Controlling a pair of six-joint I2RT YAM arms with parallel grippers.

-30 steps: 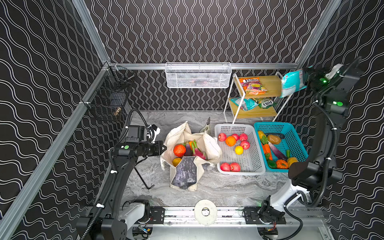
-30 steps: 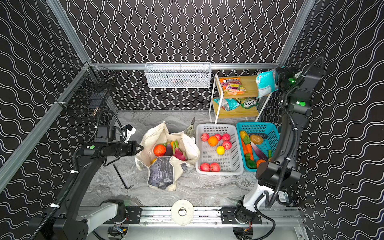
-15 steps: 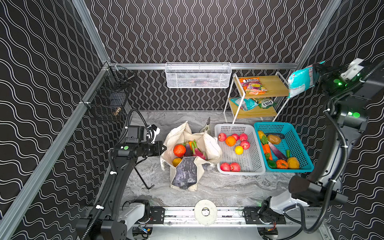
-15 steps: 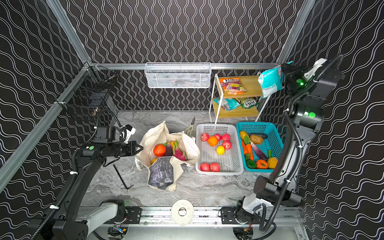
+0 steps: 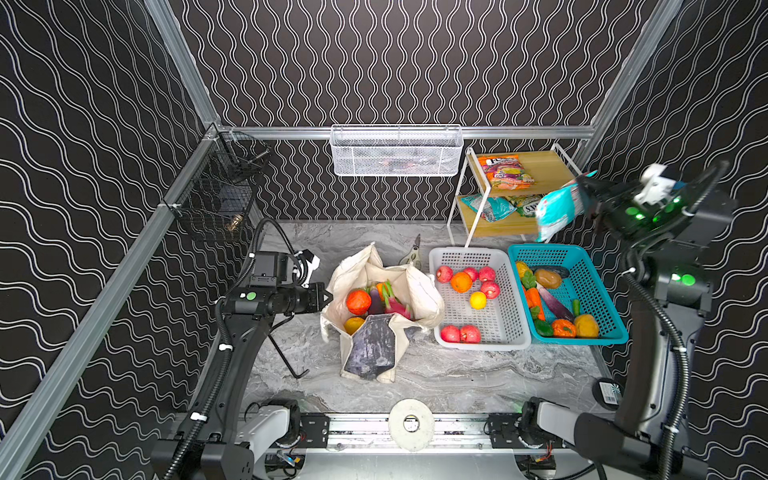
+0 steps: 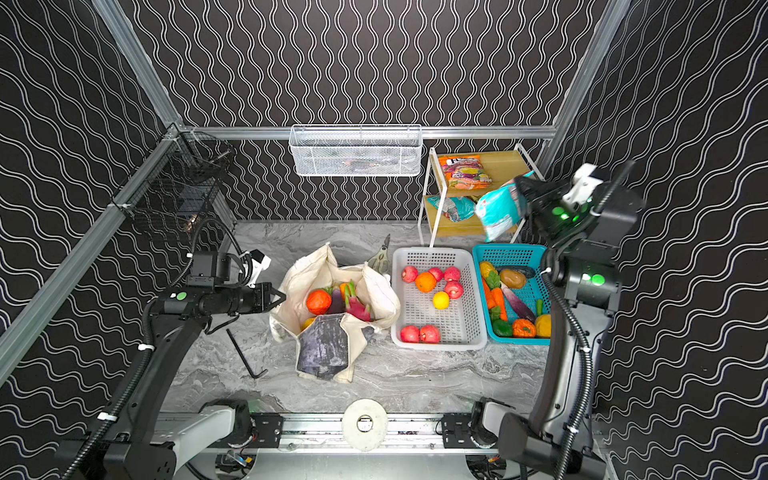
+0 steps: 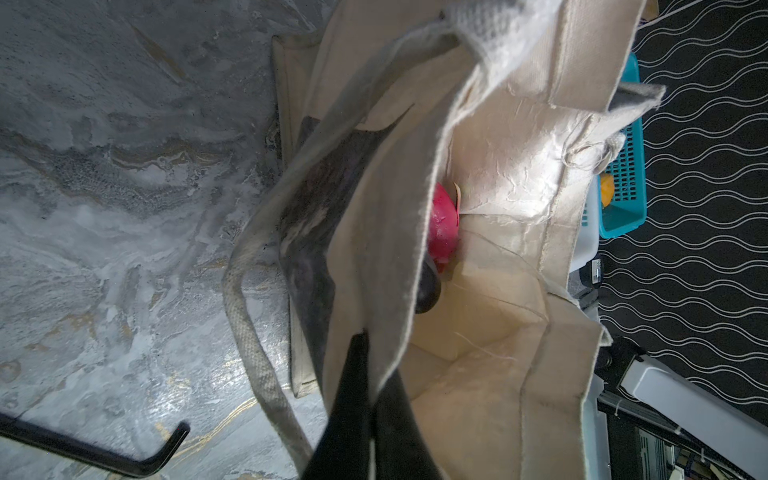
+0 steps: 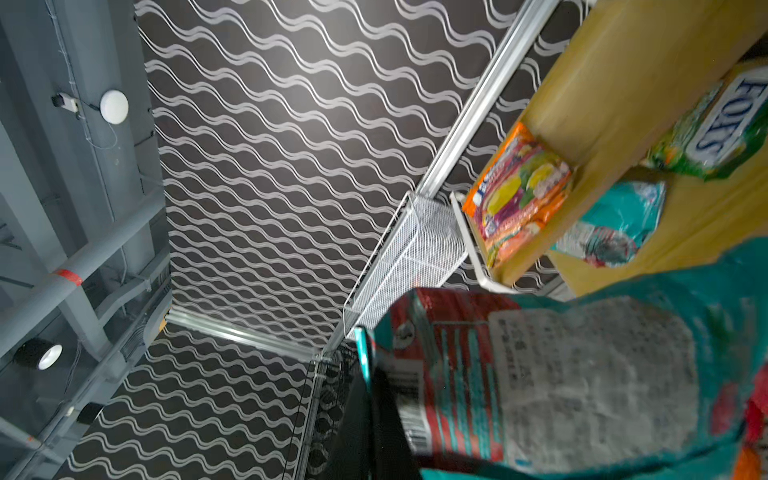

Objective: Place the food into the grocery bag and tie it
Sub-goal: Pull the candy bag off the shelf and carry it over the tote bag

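Observation:
The cream grocery bag (image 5: pixel 424 295) (image 6: pixel 378 291) stands open on the marble floor, its dark print panel (image 5: pixel 370 345) facing the front. Inside lie a red-orange tomato (image 5: pixel 358 301), a pink dragon fruit (image 5: pixel 394 305) (image 7: pixel 442 224) and an orange fruit (image 5: pixel 354 324). My left gripper (image 5: pixel 326 297) (image 6: pixel 279 297) (image 7: pixel 374 365) is shut on the bag's left rim (image 7: pixel 374 249). High in front of the shelf, my right gripper (image 5: pixel 588 195) (image 6: pixel 523 195) (image 8: pixel 370 374) is shut on a teal snack packet (image 5: pixel 559 210) (image 6: pixel 498 208) (image 8: pixel 582 374).
A white basket (image 5: pixel 478 345) holds apples, an orange and a lemon; a teal basket (image 5: pixel 582 266) holds vegetables. More packets lie on the wooden shelf (image 5: pixel 540 164). A black hex key (image 5: pixel 286 357) and shears (image 5: pixel 411 253) lie on the floor. Wire baskets (image 5: pixel 395 151) hang on the walls.
The right arm has swung away from the shelf's top corner with the teal packet, which now hangs lower and further left. The left arm has stayed still on the bag.

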